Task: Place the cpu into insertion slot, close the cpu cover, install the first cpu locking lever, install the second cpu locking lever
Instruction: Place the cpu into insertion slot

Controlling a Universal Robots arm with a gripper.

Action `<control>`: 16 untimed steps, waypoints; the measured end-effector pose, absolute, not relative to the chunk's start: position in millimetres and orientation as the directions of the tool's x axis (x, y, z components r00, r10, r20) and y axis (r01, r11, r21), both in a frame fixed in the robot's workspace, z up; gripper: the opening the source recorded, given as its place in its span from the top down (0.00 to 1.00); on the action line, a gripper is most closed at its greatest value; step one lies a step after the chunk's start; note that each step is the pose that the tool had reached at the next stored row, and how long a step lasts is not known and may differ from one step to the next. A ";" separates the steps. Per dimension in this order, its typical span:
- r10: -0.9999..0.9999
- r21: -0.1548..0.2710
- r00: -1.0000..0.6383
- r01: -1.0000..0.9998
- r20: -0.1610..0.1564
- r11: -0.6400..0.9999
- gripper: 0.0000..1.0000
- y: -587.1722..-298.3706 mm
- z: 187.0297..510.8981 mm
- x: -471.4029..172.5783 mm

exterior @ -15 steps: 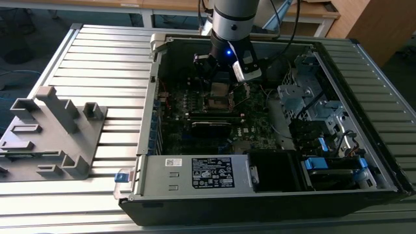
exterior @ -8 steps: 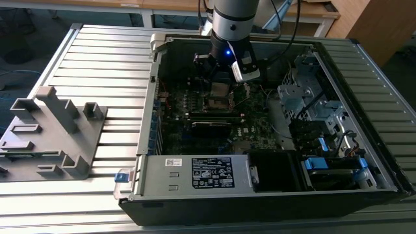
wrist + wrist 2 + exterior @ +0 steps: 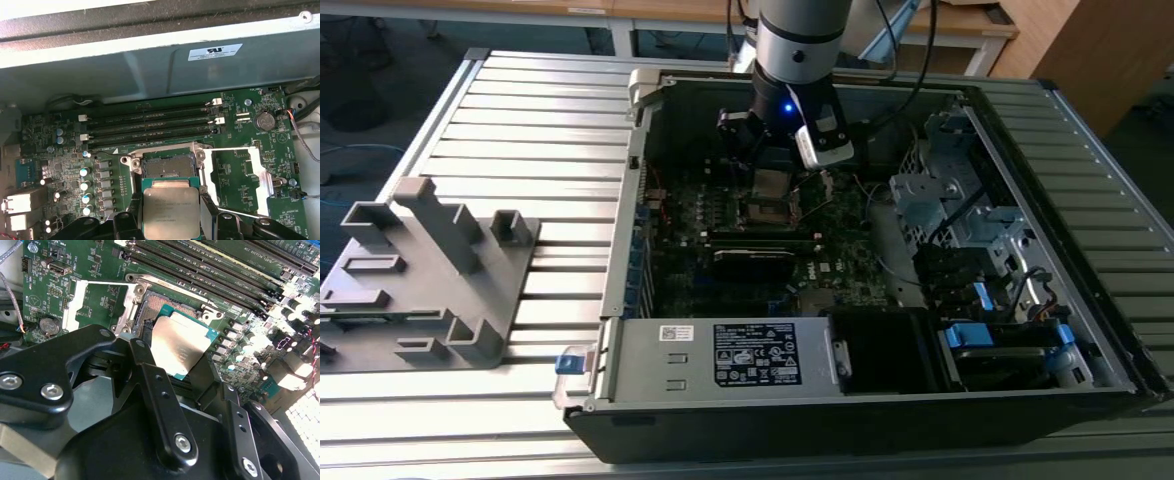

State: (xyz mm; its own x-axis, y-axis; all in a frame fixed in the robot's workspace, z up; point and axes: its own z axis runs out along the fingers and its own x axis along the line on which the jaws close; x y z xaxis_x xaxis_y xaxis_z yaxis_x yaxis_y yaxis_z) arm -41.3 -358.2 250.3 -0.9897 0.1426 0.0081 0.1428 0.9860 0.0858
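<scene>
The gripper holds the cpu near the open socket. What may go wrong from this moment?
1. The cpu, clamped in the gripper, looks offset from the socket in both wrist views. If it is lowered off-centre or tilted, it might damage the exposed contacts.
2. The cover lies open close beside one finger, so that finger might catch its edge.

The arm (image 3: 798, 40) runs out past the exterior view's upper edge. In the second wrist view the gripper (image 3: 174, 359) covers the near edge of the cpu (image 3: 177, 342), and the cpu hides much of the socket (image 3: 161, 307) under it. I cannot tell whether the two touch. In the first wrist view one corner of the cpu cover (image 3: 252, 155) goes behind the gripper.
</scene>
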 end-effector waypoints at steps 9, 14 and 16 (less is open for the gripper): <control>0.158 0.086 -0.987 0.158 0.008 0.984 0.46 -358.2 250.1 -41.3; 0.158 0.086 -0.987 0.159 0.008 0.984 0.46 -358.2 250.1 -41.3; 0.159 0.086 -0.987 0.159 0.008 0.984 0.46 -358.2 250.1 -41.3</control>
